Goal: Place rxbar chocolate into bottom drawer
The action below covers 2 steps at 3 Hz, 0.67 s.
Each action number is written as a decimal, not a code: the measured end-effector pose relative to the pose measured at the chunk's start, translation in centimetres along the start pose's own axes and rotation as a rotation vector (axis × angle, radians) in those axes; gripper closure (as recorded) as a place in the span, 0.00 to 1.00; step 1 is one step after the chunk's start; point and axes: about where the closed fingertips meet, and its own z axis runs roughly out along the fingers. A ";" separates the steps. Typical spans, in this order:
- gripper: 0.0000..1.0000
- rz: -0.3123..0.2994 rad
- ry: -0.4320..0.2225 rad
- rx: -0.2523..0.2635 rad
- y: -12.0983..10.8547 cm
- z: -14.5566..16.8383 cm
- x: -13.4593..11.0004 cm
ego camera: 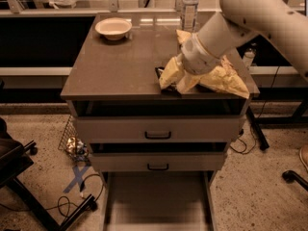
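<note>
A single camera looked down at a three-drawer cabinet whose flat brown top served as the desk (120,66). The robot's pale arm reached in from the upper right, and its end effector (173,88) hung over the near edge of the desk, right of centre. Its two yellowish fingers (168,75) were clamped on the rxbar chocolate (160,74), a small flat bar in a dark wrapper that showed between them. Whether the bar touched the desk or was just above it could not be told. Just beside it, to the right, lay a large yellow chip bag (226,78). A pale bowl (113,29) sat far left on the desk and a water bottle (190,6) stood at the far edge.

Below, the bottom drawer (156,201) stood pulled out towards the camera, its plain floor bare. The two upper drawers with black handles (158,135) were shut.

The bar was probably light and fairly stiff, with a slick wrapper that could slide or twist in a loose grip. A pinch across its narrow width near the middle seemed the soundest hold, and it would likely survive a short drop
</note>
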 end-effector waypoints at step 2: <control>1.00 -0.127 -0.072 -0.002 0.2 -3.8 8.1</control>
